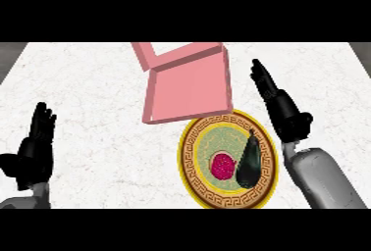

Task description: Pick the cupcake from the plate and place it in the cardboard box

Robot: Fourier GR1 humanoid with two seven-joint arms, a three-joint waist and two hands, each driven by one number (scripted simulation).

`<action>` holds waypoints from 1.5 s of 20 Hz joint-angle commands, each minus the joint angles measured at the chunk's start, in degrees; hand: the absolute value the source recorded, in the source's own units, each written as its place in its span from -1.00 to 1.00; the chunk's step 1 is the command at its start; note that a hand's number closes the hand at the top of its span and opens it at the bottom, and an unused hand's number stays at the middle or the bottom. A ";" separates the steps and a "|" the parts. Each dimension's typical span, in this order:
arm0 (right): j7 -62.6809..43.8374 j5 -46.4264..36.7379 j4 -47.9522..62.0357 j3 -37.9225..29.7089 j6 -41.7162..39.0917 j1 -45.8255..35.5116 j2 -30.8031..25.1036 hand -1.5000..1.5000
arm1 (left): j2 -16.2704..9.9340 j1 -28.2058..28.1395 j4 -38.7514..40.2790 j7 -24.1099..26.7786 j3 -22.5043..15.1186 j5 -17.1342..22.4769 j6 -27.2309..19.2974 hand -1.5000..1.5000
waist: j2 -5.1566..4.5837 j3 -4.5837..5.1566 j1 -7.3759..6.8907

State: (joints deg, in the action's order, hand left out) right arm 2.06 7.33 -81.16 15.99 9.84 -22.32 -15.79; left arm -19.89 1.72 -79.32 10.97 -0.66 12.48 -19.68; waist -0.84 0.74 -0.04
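Plate: nearest to me sat the round plate with a gold-patterned rim and pale green centre, at about 5 o'clock from the middle of the white marbled counter.
Cupcake: I saw the pink-topped cupcake resting on the plate, toward its 7 o'clock side, untouched by either hand.
Dark object: a long, dark, glossy object lay just beside the cupcake at its 3 o'clock; I could not tell what it was.
Box: the pink cardboard box with its flap open lay at 12 o'clock from the plate, its near edge meeting the plate's rim.
Right hand: my black right hand stood at 2 o'clock from the plate, fingers straight and pointing away, holding nothing.
Left hand: my black left hand rested at the 8 o'clock edge of the view, fingers straight and up, holding nothing, well apart from the plate.
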 commanded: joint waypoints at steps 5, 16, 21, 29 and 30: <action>13.56 -4.41 -15.39 -10.31 22.72 1.52 8.43 -1.00 | -5.31 -3.18 1.71 -1.91 -2.59 -4.88 2.10 0.00 | 2.63 -1.03 4.37; 26.32 -7.23 -23.99 0.69 59.69 27.52 15.67 -1.00 | -4.09 -3.21 -2.79 -9.08 -9.04 -6.59 4.55 0.00 | 1.51 -0.89 1.74; 20.37 -21.05 -19.43 6.80 59.39 42.25 13.86 -1.00 | -4.72 -1.99 -5.32 -12.11 -8.82 -7.43 3.66 0.00 | 1.11 -0.53 1.26; 3.98 -31.65 -19.76 14.31 49.49 59.69 3.63 -1.00 | -3.93 -2.14 -6.78 -12.18 -10.36 -8.62 3.77 0.00 | 0.19 -0.21 -0.56; 1.87 -35.24 -19.65 15.79 50.11 59.91 4.87 -1.00 | -4.03 -0.42 -6.89 -13.37 -10.41 -8.66 4.02 0.00 | -0.06 -0.18 -0.73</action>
State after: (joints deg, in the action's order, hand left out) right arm 10.70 -21.48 -100.81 28.36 62.34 31.46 -8.38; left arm -24.30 0.41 -85.35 -1.40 -10.42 4.09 -15.83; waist -0.42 0.44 0.07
